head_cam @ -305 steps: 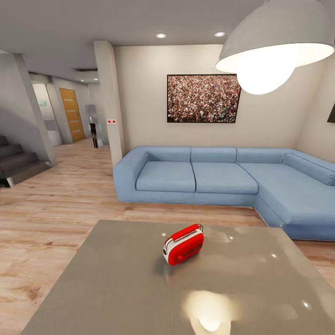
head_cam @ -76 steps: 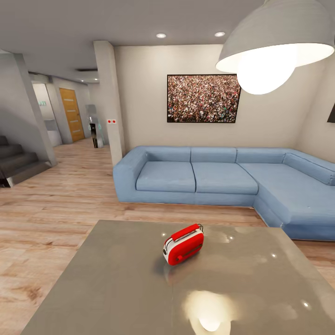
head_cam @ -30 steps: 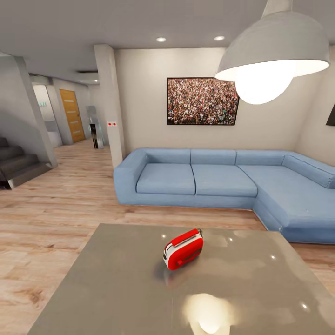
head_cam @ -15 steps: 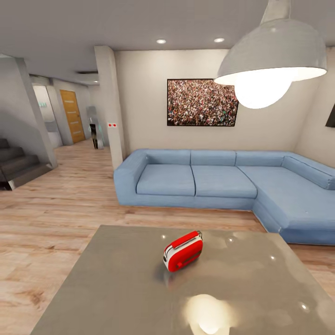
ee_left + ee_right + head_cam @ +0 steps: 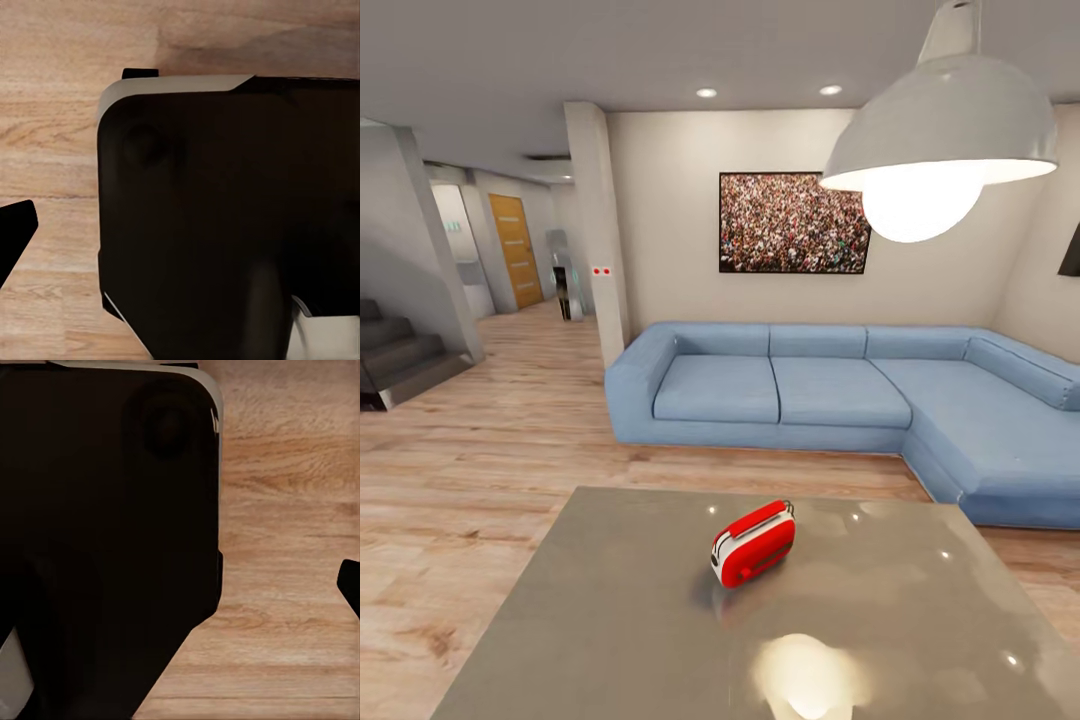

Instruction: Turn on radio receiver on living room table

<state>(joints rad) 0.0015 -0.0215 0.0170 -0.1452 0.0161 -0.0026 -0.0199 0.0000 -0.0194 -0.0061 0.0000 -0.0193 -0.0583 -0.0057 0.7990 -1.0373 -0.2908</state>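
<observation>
The red radio receiver with white trim stands on the glossy grey table, a little right of the middle and towards the far edge, its thin handle on top. It is turned at an angle, one end towards me. In the left wrist view one dark fingertip of my left gripper pokes in at the frame's edge over the wood floor. The right wrist view has a fingertip of my right gripper at its edge in the same way. Both sit far from the frame's middle, so the jaws stand apart with nothing between them.
A long blue L-shaped sofa runs behind the table under the crowd picture. A lit white pendant lamp hangs at upper right. Stairs and a hallway lie to the left. My dark base is below both wrist cameras.
The whole head picture has shifted a little: the lamp sits lower and the table's far edge lower, so the camera has moved. The radio keeps its place on the table.
</observation>
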